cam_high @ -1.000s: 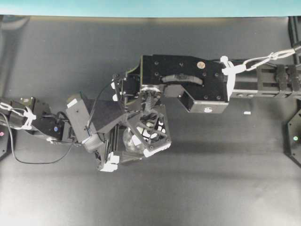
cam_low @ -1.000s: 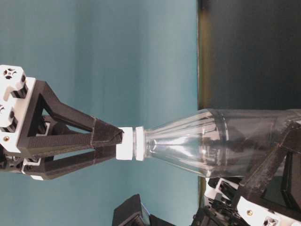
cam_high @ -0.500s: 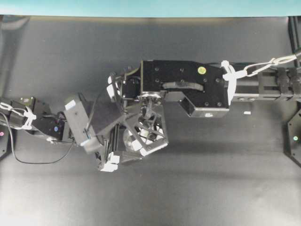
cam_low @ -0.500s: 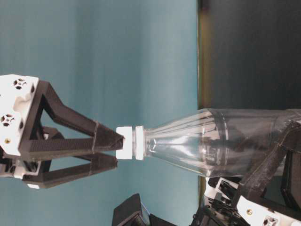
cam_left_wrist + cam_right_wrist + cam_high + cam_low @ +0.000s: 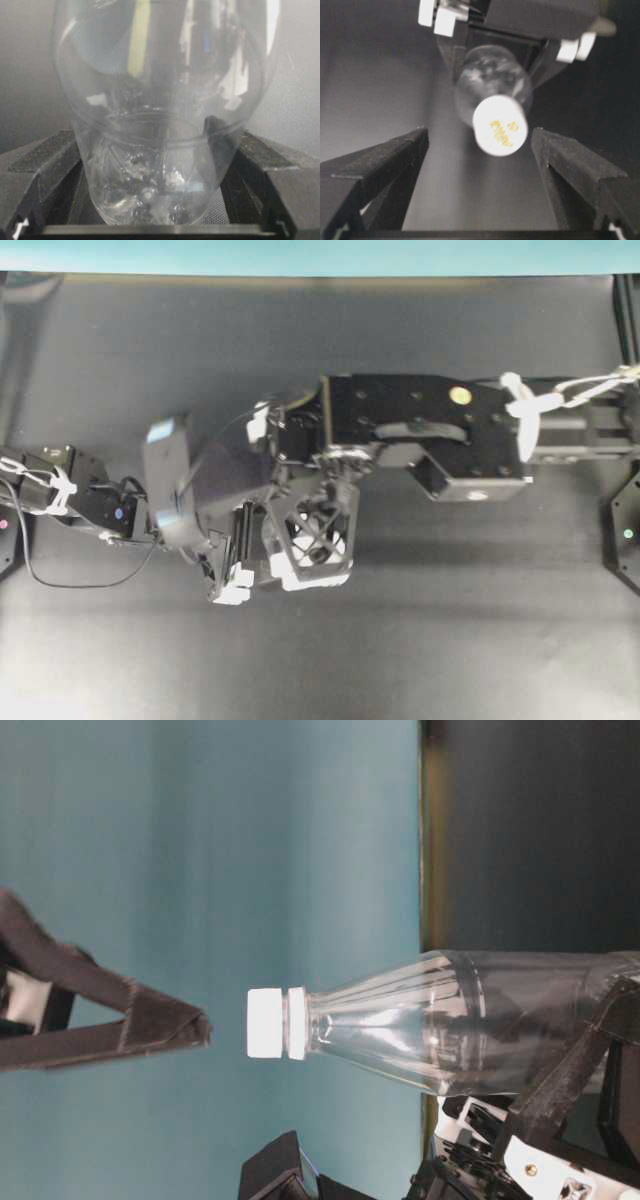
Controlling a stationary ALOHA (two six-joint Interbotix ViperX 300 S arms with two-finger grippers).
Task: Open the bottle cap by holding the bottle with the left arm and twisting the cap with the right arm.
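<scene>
The clear bottle (image 5: 440, 1020) stands upright with the white bottle cap (image 5: 265, 1023) on its neck. My left gripper (image 5: 157, 165) is shut on the bottle's (image 5: 160, 125) lower body, a black finger pressed on each side. Seen from overhead, the left arm (image 5: 190, 490) reaches in from the left. The right arm (image 5: 430, 430) hangs over the bottle with its lattice gripper (image 5: 312, 540) pointing down. In the right wrist view my right gripper (image 5: 480, 137) is open, its fingers wide on both sides of the cap (image 5: 500, 125) and clear of it. A gap separates the fingertip (image 5: 185, 1025) from the cap.
A dark mat (image 5: 450, 620) covers the table, with a teal wall (image 5: 320, 255) along the far edge. Black arm bases sit at the right edge (image 5: 625, 530) and the left edge (image 5: 5, 535). A thin black cable (image 5: 60, 580) loops beside the left arm.
My right gripper has opened, let go of the cap and pulled back from it. The right arm has shifted right in the overhead view. The bottle and left gripper have stayed put.
</scene>
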